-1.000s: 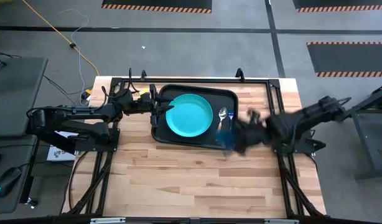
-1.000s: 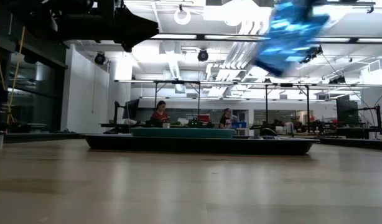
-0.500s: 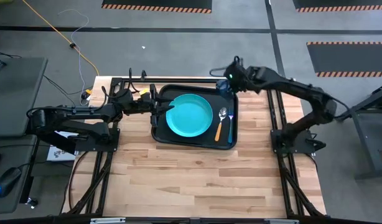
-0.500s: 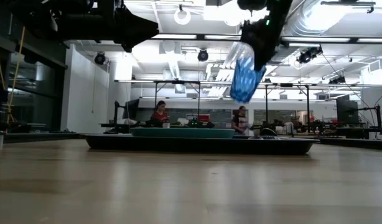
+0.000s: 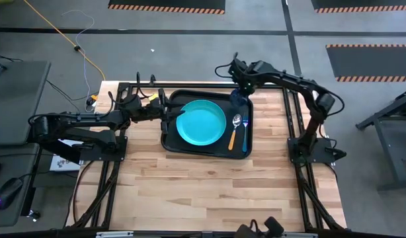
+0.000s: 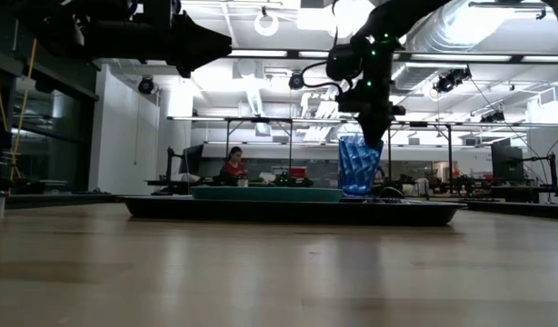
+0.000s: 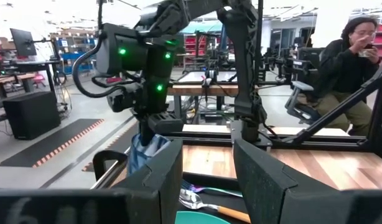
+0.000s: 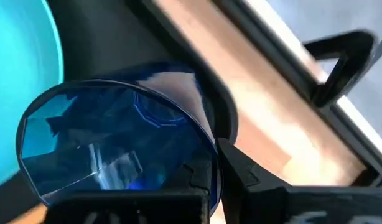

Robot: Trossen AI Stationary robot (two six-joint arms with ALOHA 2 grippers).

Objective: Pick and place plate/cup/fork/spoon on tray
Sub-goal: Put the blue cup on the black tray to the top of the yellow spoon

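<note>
**Setting cup down in tray's far right corner**

Placing step under way: right gripper [image 5: 239, 91] clamped on the cup [image 6: 359, 165], holding it upright at the far right corner of the tray [image 5: 173, 144]. In the low view, cup base sitting level with the tray rim, contact not certain. Already lying in the tray: plate [image 5: 201, 122] at centre, spoon [image 5: 235, 123] and fork [image 5: 244, 129] just right of it, near side of the cup. Left gripper [image 5: 164, 112] waiting at the tray's left edge, fingers apart, nothing between. Next, judging: easing down until seated, then spreading fingers and lifting straight up, avoiding tipping the cup onto the cutlery.
</note>
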